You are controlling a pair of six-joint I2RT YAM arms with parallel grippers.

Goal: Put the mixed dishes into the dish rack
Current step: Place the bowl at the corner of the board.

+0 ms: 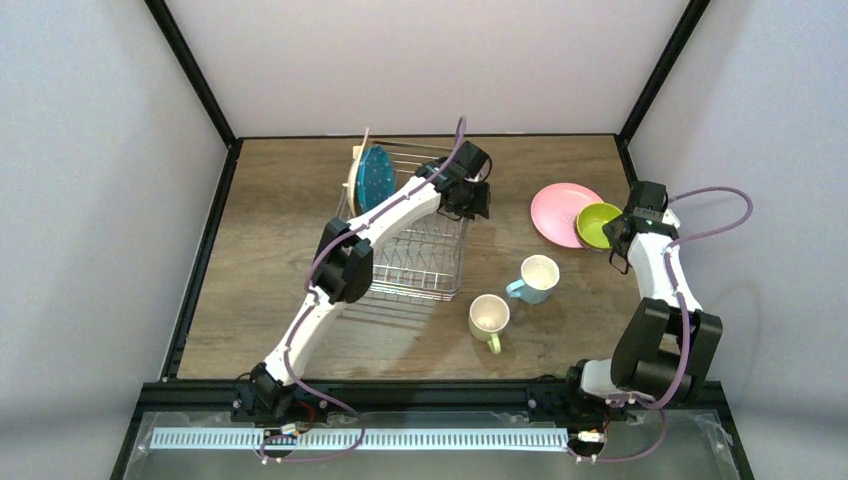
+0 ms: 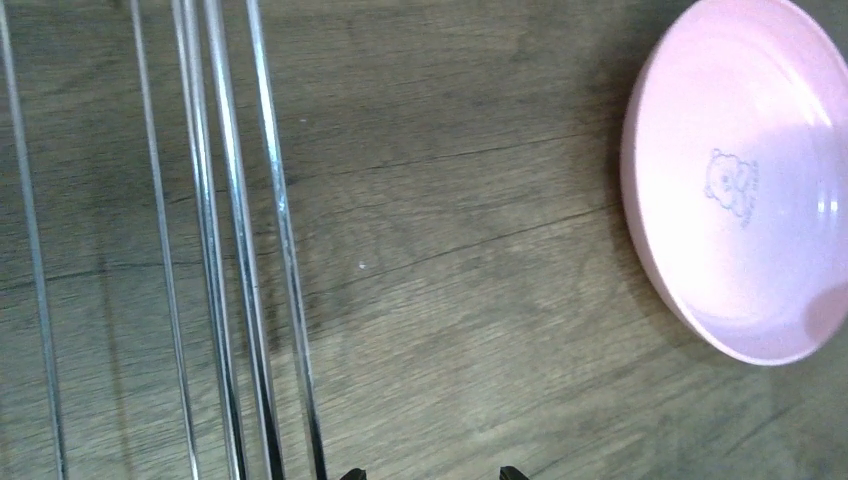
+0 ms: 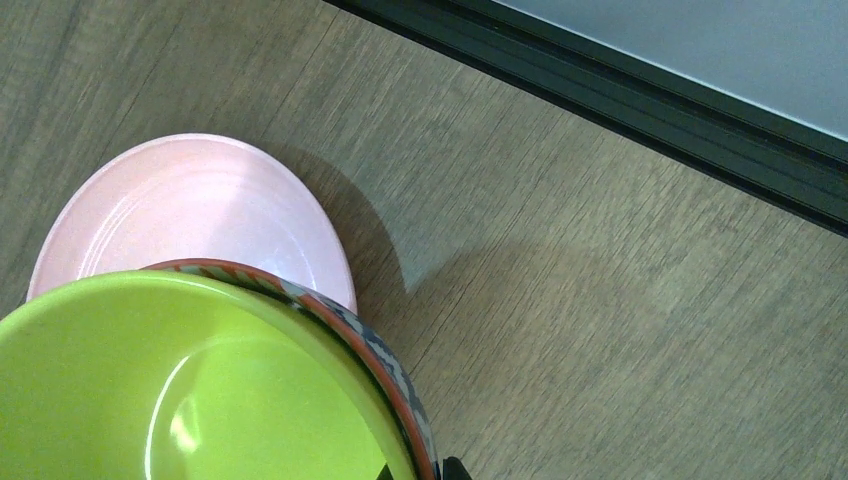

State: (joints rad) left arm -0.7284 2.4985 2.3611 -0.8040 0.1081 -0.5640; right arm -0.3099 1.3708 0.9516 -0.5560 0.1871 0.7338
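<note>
Your right gripper (image 1: 612,238) pinches the bowl (image 3: 200,390) rim at the pink plate (image 2: 740,190) edge — a faint bear outline on the plate. Left gripper (image 2: 430,474) wide, empty, beside the rack (image 2: 272,250) — blue mug (image 1: 538,278), yellow mug (image 1: 489,316) near.

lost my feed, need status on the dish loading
left end effector open, empty, at the right edge of the rack. right end effector shut on rim of green bowl. teal plate racked. pink plate lies between bowl and rack.

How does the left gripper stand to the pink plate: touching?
Apart. The left wrist view shows bare table between the open left gripper and the pink plate.
</note>
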